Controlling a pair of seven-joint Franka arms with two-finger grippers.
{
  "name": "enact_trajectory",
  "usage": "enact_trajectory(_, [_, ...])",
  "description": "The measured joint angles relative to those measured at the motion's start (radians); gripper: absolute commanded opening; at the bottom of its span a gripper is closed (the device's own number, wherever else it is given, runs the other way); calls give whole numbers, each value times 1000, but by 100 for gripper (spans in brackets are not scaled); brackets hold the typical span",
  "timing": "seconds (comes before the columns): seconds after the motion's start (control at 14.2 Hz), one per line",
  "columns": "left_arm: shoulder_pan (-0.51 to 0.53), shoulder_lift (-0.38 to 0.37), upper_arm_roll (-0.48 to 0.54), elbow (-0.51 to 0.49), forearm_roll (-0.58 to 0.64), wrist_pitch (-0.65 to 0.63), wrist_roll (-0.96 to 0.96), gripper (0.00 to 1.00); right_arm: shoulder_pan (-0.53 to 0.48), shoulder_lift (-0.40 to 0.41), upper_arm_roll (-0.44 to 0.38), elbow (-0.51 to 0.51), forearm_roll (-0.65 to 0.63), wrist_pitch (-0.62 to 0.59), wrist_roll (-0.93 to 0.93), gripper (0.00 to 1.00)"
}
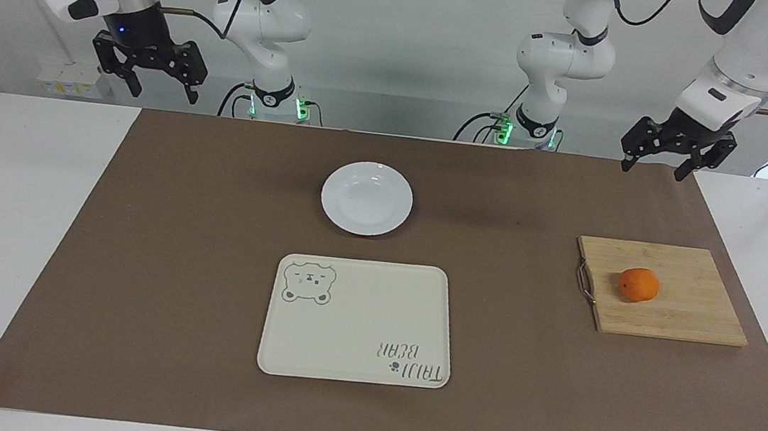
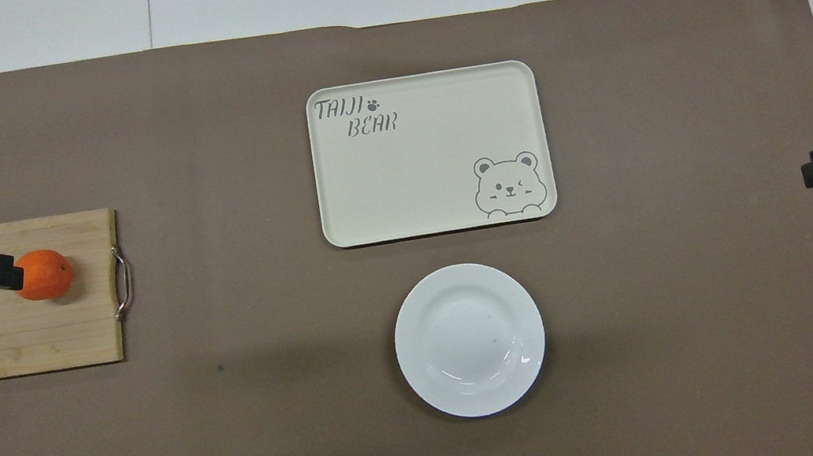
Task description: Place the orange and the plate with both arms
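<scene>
Two grippers hang high in the air, both with fingers spread wide and holding nothing. The left gripper point(image 1: 659, 167) is at the upper right of the facing view, well above the orange point(image 1: 639, 284), which sits on the wooden board point(image 1: 687, 319) lower down. The right gripper point(image 1: 163, 86) is at the upper left, well apart from the white plate point(image 1: 366, 198) in the middle, just above the bear tray point(image 1: 359, 313).

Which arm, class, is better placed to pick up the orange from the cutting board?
The left. The orange lies on the cutting board at the left arm's end of the table, and the open left gripper hangs nearest that end. The open right gripper waits at the other end.
</scene>
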Motion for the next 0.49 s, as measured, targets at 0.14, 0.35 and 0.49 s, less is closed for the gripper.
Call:
enact_trajectory(0.14, [0,0,0,0,0,0,0,100,0,0,0,0,0,0,0,100])
enact_trajectory(0.35, [1,0,3,0,0,0,0,100,0,0,0,0,0,0,0,100])
enact_trajectory(0.49, [12,0,4,0,0,0,1,100,0,0,0,0,0,0,0,100])
